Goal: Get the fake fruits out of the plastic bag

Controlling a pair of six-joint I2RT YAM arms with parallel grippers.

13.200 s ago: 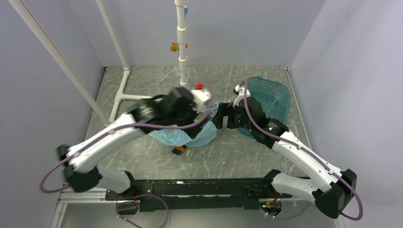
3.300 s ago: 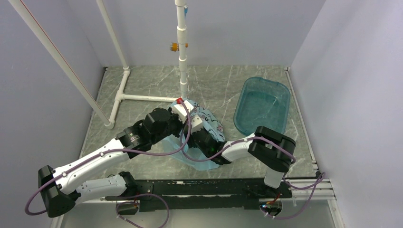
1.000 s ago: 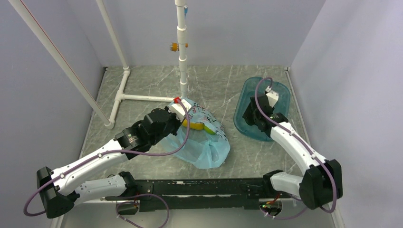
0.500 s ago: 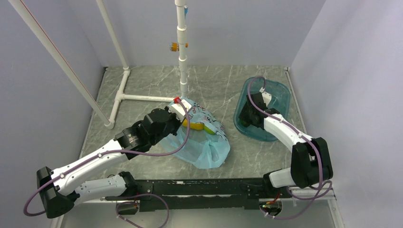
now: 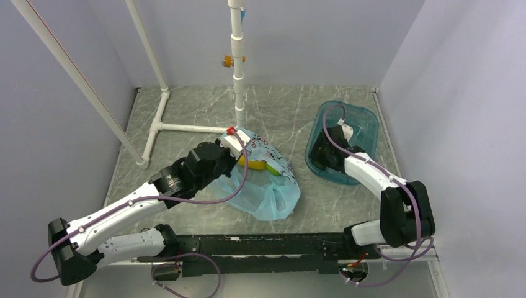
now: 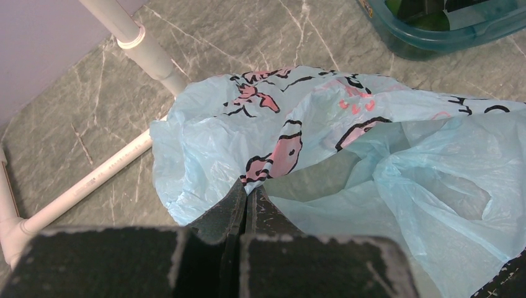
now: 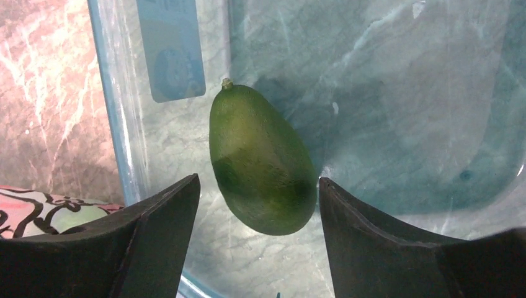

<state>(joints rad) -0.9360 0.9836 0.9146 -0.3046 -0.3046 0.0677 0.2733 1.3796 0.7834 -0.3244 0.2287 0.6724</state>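
The grey marble table (image 5: 186,105) carries the blue bag (image 5: 267,186), crumpled near the middle. The left gripper (image 6: 247,192) is pinched tight on the bag's rim, and a yellow fruit (image 5: 258,165) shows in the bag just beside that gripper. To the right, apart from the bag, sits the teal tub (image 5: 363,124); the right gripper (image 7: 257,183) is inside it with its jaws spread wide, and the dark green fruit (image 7: 260,161) lies between them on the tub's floor, out of the bag.
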